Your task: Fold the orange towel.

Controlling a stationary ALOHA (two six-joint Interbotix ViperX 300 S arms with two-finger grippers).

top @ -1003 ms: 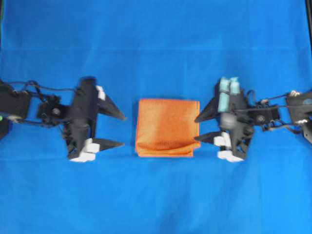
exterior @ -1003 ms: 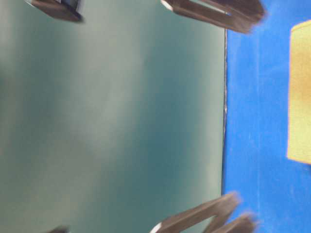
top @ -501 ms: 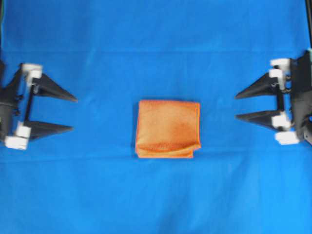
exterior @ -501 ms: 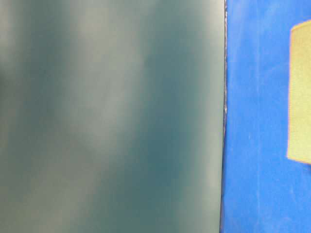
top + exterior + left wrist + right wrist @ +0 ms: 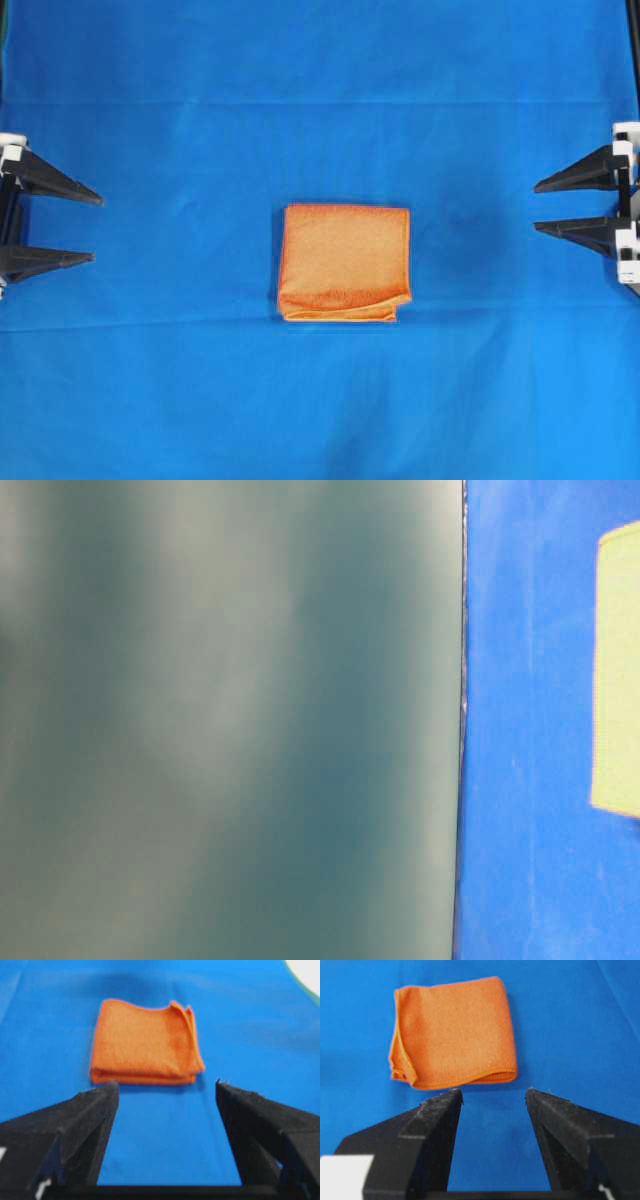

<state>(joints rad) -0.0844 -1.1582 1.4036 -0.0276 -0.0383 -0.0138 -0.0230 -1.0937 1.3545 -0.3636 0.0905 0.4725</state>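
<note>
Jaws of left gripper and right gripper wide open, empty, at opposite edges. Towel folded, lies flat mid blue cloth, well apart from both.

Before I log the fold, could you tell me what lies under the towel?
The towel lies folded in layers on the blue cloth. Nothing else shows at its edges; the area it covers is hidden.
</note>
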